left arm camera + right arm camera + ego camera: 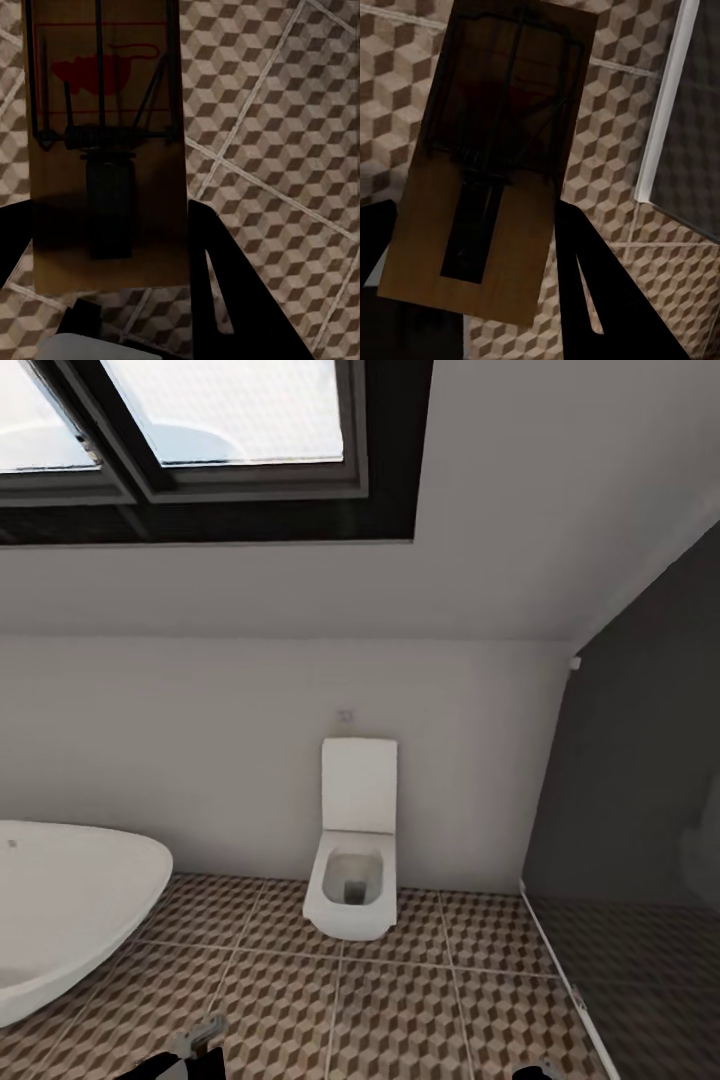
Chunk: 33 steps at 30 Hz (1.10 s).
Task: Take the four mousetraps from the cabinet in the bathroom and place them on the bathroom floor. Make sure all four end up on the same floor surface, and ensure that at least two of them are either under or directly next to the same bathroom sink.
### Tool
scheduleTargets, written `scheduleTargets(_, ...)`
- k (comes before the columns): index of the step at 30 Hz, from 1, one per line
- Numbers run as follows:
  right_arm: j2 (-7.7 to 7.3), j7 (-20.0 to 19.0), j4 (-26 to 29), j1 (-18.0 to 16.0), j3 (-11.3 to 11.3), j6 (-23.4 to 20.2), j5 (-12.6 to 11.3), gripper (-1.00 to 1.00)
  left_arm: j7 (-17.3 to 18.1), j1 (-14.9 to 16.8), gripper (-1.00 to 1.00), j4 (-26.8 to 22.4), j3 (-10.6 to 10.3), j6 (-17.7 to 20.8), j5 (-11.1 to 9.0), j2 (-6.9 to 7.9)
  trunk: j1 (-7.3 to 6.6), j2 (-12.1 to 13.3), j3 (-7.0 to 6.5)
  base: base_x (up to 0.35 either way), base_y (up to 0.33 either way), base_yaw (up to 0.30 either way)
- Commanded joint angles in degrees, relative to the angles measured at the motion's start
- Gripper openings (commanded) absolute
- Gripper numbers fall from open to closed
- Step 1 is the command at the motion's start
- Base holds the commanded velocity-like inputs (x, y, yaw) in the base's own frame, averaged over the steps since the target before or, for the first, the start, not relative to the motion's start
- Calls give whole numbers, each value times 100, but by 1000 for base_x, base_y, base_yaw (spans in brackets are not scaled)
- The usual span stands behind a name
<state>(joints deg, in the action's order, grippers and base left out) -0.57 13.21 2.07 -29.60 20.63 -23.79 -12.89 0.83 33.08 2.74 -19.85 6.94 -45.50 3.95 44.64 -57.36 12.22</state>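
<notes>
While the robot faces a white toilet [352, 850] at twelve o'clock and a white bathtub [60, 905] at nine o'clock, each arm carries a mousetrap above the bathroom floor [400, 1000]. The left claw [112, 247] pinches one mousetrap [105, 142] between its dark fingers [225, 285], its red mouse print showing; the right claw [472, 262] pinches a second mousetrap [495, 150] the same way, near a pale strip [664, 105] edging a dark panel. Both boards hang clear of the tiles. By my judgement two traps are fetched but none set down; neither sink nor cabinet shows, so placing these and fetching two more remain.
</notes>
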Motion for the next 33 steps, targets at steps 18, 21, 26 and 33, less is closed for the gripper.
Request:
scheduleTargets(18,-7,-59,-8,-2,55,-7,-75,-100,5,5,-100,7,-45,13,-46,2,3,-5,5,51,314,-21)
scheduleTargets(21,-9,-61,-18,-2,64,68,-69,-100,3,5,-100,7,-45,11,-46,1,3,-5,5,1,169,0)
scheduleTargets(26,-5,-63,-28,-2,77,144,-60,-100,-2,5,-100,7,-45,9,-47,1,3,-5,5,0,58,0)
scheduleTargets(33,-10,-62,-31,5,75,161,-57,-100,-1,5,-100,2,-45,9,-47,0,3,-5,5,0,11,0)
